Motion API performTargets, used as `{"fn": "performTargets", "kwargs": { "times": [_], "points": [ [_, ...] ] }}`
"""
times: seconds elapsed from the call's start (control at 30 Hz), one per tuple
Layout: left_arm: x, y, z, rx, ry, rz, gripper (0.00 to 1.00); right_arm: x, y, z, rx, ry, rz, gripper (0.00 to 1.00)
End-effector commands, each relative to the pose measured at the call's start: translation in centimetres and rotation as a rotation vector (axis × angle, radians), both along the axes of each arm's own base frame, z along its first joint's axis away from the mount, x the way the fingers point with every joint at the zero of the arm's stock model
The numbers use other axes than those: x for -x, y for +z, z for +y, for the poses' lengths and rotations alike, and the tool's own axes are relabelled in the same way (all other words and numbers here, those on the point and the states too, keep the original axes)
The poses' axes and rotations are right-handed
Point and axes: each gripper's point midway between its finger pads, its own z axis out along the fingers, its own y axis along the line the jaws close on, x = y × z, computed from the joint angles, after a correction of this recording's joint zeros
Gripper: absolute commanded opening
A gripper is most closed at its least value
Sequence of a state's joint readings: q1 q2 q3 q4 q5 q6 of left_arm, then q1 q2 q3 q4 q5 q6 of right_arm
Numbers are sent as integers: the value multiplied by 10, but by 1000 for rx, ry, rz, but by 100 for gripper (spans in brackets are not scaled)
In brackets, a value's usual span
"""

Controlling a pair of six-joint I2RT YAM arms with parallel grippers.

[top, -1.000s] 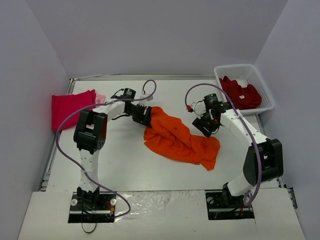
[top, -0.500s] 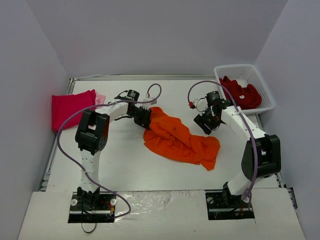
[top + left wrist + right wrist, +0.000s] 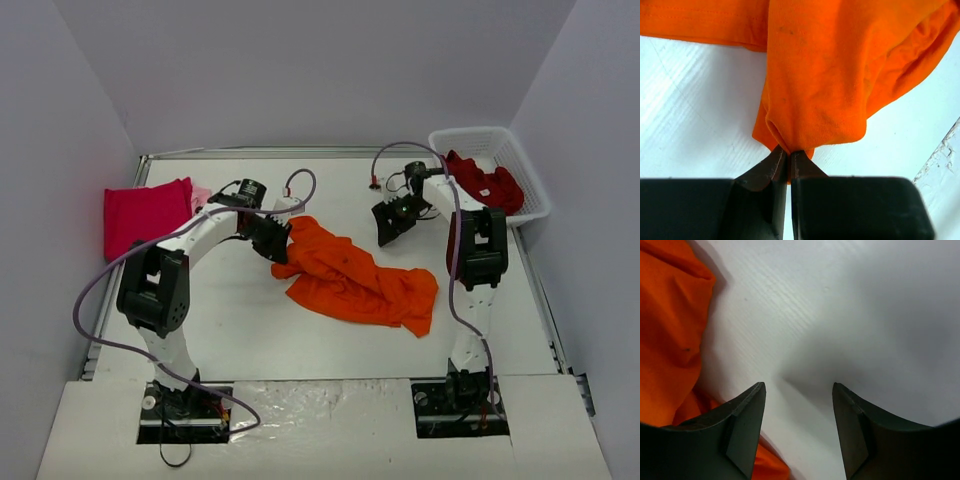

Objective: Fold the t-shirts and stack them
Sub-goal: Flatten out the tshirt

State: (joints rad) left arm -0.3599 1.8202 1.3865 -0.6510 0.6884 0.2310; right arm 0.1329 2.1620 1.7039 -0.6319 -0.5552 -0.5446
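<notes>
orange cloth is pinched in the left end effector (image 3: 789,156), whose two dark fingers are pressed together on a bunched fold at the edge of the orange t-shirt (image 3: 355,275). from that pinch the shirt spreads across the white counter (image 3: 240,320), away from the left end effector and toward the right arm's side, lying low but crumpled and wrinkled. the right end effector (image 3: 798,387) has its fingers spread wide with nothing between them. bare counter shows in the gap, and a rumpled part of the orange t-shirt lies just beside the finger at the left of the wrist view; whether they touch cannot be told. well apart from the left end effector, out past its arm, a magenta-pink t-shirt (image 3: 145,215) lies folded on the counter, with a pale pink t-shirt (image 3: 201,196) peeking out at its edge. beyond the right end effector, dark red t-shirts (image 3: 485,185) are heaped in a white lattice basket (image 3: 500,140).
</notes>
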Motion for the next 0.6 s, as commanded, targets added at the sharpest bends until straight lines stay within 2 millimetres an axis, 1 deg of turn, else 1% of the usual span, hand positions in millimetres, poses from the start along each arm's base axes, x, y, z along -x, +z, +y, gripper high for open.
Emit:
{"fn": "performTargets", "kwargs": {
  "times": [0.0,0.03,0.07,0.1,0.13,0.17,0.23,0.27,0.3,0.43,0.57],
  "points": [
    [13,7,10,-34,-14,-17,2,42,5,34,-201,90,217,52],
    [14,6,11,-39,-14,-16,2,47,-4,37,-216,125,242,52],
    [14,5,12,-46,-13,-17,2,56,-3,39,-232,140,285,51],
    [13,6,13,-46,-14,-21,3,56,-4,46,-274,161,302,51],
    [13,5,13,-48,-11,-20,2,59,-3,48,-295,204,299,51],
    [14,6,13,-50,-14,-20,2,68,0,48,-312,215,345,51],
    [13,6,12,-46,-15,-21,2,71,1,54,-362,278,348,51],
    [13,6,11,-46,-15,-20,2,82,5,55,-378,291,396,51],
    [12,5,11,-49,-14,-19,2,80,3,58,-388,287,405,51],
    [12,3,11,-53,-15,-14,2,95,-5,65,-358,328,437,52],
    [12,-2,12,-59,-15,-12,2,111,-13,77,-327,383,470,53]
  ]
}}
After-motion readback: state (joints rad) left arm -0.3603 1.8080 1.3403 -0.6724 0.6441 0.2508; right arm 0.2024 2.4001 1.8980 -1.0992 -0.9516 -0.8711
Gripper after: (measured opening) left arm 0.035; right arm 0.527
